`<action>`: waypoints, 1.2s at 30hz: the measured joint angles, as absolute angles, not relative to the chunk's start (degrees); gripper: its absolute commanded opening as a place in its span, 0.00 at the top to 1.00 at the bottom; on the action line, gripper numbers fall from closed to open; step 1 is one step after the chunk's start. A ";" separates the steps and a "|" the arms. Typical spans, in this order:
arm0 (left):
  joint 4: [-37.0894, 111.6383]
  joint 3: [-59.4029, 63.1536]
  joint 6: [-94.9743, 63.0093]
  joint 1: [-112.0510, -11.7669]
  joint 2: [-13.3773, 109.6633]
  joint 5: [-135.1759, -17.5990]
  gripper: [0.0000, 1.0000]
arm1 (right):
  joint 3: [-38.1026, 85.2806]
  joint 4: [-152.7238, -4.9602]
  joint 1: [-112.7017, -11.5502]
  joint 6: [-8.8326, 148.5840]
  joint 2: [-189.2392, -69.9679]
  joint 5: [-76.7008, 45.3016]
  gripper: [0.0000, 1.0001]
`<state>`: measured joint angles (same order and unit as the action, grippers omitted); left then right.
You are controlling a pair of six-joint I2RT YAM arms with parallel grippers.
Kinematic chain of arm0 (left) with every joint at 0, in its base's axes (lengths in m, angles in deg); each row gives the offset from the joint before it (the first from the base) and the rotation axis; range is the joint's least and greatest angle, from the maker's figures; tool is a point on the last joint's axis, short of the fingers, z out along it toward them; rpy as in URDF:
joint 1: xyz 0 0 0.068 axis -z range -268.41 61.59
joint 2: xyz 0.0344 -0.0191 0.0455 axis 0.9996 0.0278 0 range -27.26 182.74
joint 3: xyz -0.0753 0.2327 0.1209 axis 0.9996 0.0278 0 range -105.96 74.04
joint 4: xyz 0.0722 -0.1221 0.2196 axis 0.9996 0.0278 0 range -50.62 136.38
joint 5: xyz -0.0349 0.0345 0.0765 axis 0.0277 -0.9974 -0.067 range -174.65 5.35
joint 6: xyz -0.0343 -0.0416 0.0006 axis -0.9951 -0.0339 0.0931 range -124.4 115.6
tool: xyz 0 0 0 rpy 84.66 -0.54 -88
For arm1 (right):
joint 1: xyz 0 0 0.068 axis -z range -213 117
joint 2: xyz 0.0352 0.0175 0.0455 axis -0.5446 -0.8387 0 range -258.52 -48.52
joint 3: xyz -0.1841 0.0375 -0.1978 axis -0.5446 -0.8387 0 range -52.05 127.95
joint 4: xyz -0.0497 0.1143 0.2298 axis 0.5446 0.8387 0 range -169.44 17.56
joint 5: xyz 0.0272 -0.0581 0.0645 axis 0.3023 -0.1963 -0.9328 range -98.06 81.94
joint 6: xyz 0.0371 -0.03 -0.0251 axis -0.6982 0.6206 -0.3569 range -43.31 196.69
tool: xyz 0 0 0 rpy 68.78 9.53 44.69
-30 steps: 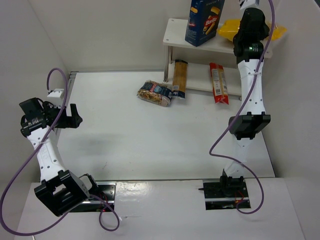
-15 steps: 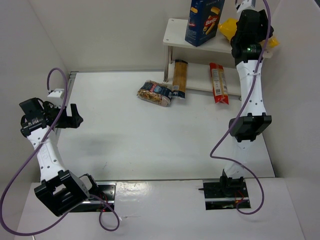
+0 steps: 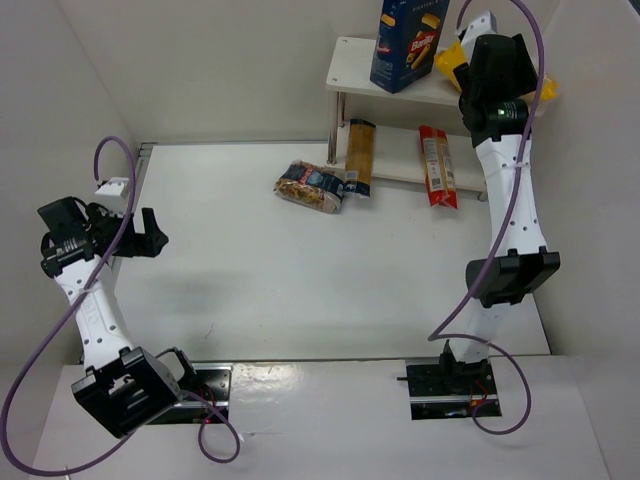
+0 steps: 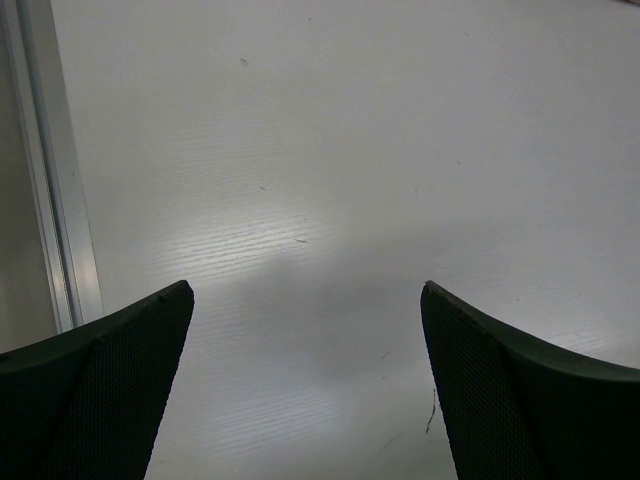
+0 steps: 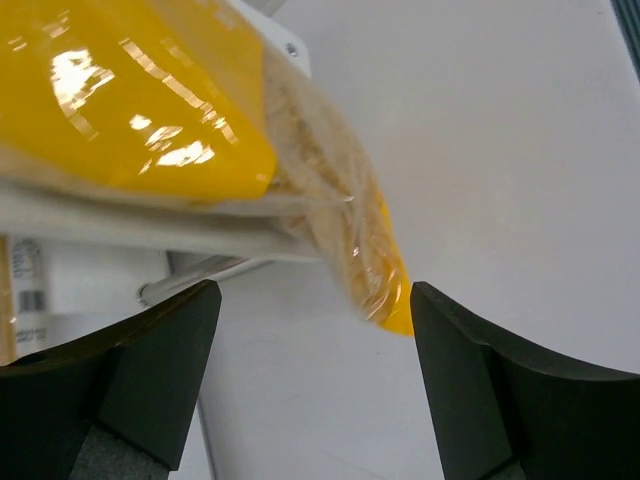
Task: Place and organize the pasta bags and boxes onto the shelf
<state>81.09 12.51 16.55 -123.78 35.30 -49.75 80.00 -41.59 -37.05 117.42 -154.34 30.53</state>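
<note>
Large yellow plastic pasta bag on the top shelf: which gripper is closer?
Right. The right gripper is open beside the yellow bag; the left gripper is open far away over the white table.

White table (image 3: 300, 270) bounded by pale walls (image 3: 200, 70) at far and left sides. Aluminium strip (image 4: 55, 170) seen along left table edge. Faint scratches (image 4: 432, 415) noted on surface.

Far right, on the top board of the shelf (image 3: 352, 68), the dark-blue carton (image 3: 403, 50) carries a red logo (image 3: 424, 45) that seems to read "Barilla". Nothing else is legible.
</note>
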 measured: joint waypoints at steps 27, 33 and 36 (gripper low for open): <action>77.92 16.37 13.14 -123.81 29.95 -48.38 0.00 | 10.56 -37.90 -36.46 101.05 -118.87 -24.24 0.04; 75.02 20.31 11.91 -123.81 29.71 -48.86 0.00 | 8.84 -40.67 -30.39 99.02 -126.19 -32.51 0.01; 74.36 22.10 11.94 -123.85 28.99 -49.08 0.00 | 7.70 -42.44 -29.58 98.62 -128.46 -33.38 0.01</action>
<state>74.36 22.10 11.94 -123.85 28.99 -49.08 7.70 -42.44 -29.58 98.62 -128.46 -33.38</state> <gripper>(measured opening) 1.000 0.993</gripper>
